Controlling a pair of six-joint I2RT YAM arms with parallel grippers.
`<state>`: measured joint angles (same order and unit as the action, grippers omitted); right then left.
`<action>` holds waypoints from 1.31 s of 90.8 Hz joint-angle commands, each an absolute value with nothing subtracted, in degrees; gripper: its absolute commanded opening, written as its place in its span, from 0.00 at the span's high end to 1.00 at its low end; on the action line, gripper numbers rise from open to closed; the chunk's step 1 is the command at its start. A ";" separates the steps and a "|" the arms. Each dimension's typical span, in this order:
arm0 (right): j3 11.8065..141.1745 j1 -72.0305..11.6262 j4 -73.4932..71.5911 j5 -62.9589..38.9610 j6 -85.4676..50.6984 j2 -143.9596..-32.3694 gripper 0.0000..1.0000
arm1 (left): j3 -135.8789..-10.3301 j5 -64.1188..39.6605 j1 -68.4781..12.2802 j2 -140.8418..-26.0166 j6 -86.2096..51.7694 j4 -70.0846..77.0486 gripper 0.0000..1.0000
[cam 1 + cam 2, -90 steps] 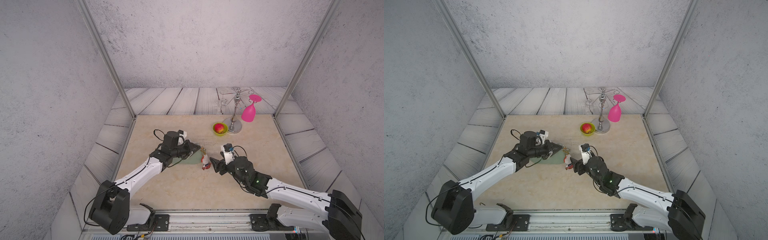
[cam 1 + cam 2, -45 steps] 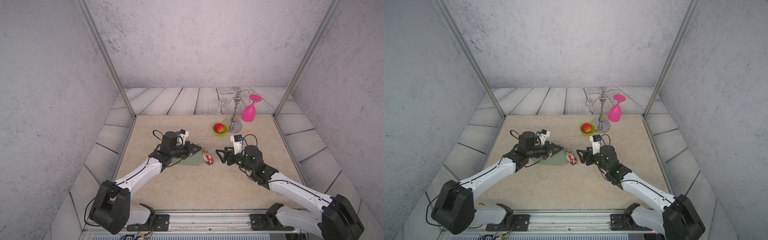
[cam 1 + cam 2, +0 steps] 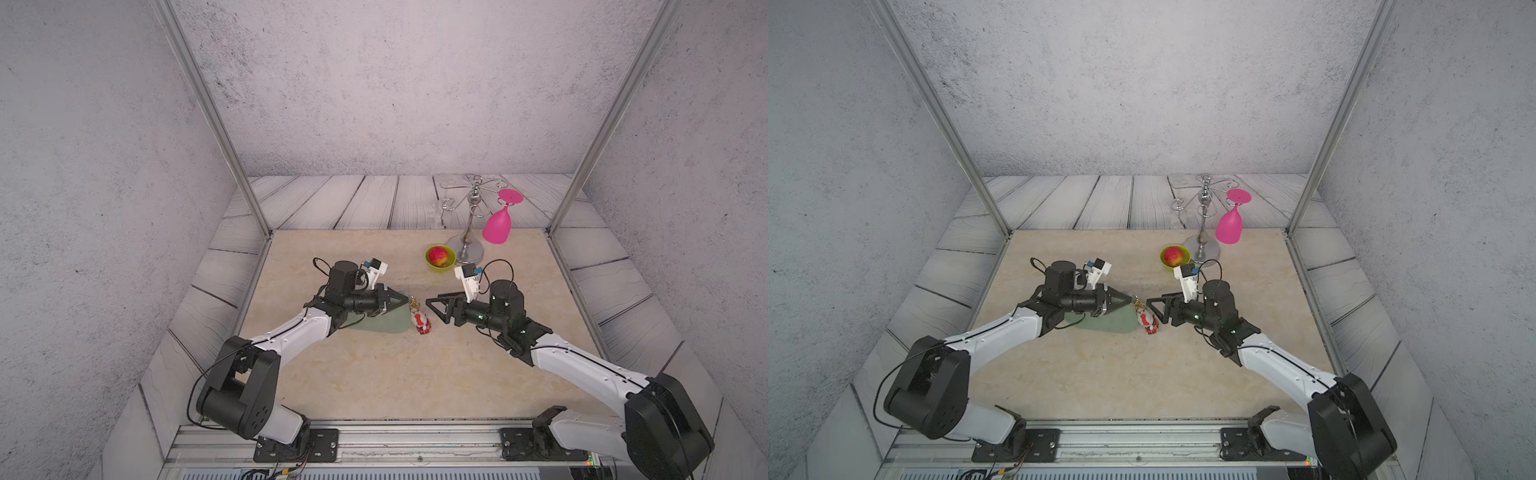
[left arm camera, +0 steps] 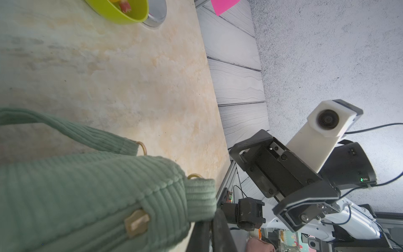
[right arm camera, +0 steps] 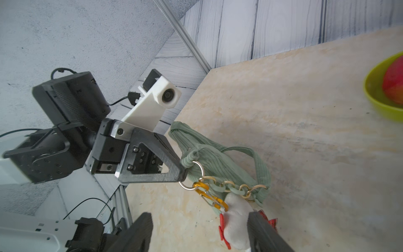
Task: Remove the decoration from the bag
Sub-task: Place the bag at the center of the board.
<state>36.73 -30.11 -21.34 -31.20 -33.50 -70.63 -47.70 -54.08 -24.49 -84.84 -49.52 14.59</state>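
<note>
The sage-green ribbed bag (image 3: 382, 322) (image 3: 1113, 322) is held up mid-table, and it fills the near part of the left wrist view (image 4: 87, 196). My left gripper (image 3: 405, 298) (image 3: 1127, 300) is shut on the fabric tab with the ring at the bag's right end (image 5: 192, 176). The decoration (image 3: 420, 321) (image 3: 1148, 323), a white doll with red trim, hangs at the bag's right end, and its gold clasp (image 5: 209, 196) hangs on that ring. My right gripper (image 3: 432, 303) (image 5: 199, 227) is open. The doll (image 5: 236, 220) hangs just left of its fingers.
A lime-green bowl (image 3: 440, 269) holding a red-and-yellow fruit stands behind the grippers. Right of it is a chrome glass rack (image 3: 469, 249) with a pink glass (image 3: 496, 226) hanging upside down. Metal frame posts stand at the table's back corners.
My right arm swung its wrist toward the back right, so the gripper now faces the doll from the right. The doll moved slightly right. The left gripper kept its hold.
</note>
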 commanded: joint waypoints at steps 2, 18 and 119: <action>35.15 -29.51 -25.59 -37.38 -35.81 -71.99 0.28 | -48.32 -58.25 -24.08 -85.25 -49.14 18.85 1.00; 34.39 -28.89 -25.99 -39.19 -34.98 -73.16 0.29 | -48.47 -58.87 -24.01 -85.17 -49.11 18.79 1.00; 30.14 -28.48 -45.73 -49.05 -43.65 -86.02 0.70 | -51.99 -59.05 -23.85 -87.42 -53.56 21.63 1.00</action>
<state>31.75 -28.62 -43.24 -47.20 -42.28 -87.57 -49.69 -57.98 -24.47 -86.54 -54.30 18.96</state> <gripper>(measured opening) 0.315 0.067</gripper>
